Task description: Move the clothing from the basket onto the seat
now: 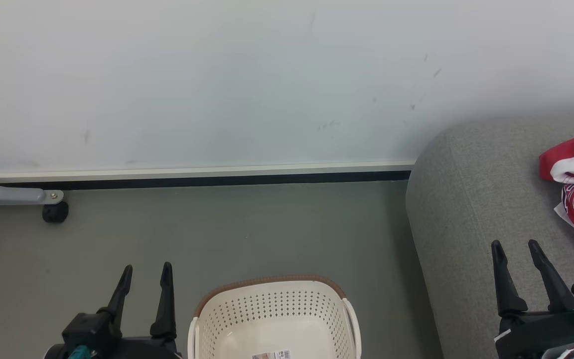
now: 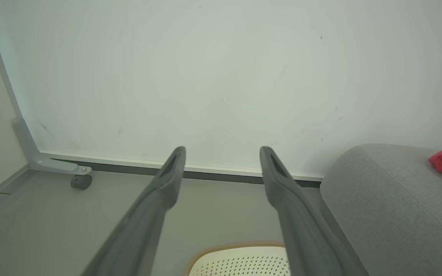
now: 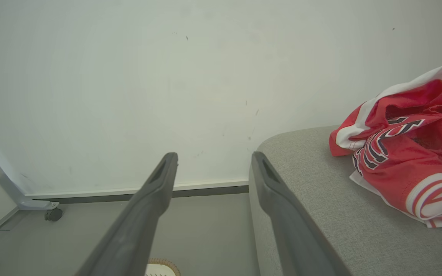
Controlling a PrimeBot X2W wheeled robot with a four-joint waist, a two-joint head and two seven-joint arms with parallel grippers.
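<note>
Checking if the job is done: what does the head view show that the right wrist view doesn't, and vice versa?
Head view adds: the open left gripper and the inside of the basket, bare as far as visible. Right wrist view adds: most of the red jersey, cut off at the head view's edge. Both: jersey on the seat, open right gripper, castor.

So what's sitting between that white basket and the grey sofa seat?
Nothing. In the head view a bare strip of grey floor separates the basket from the seat on its right.
</note>
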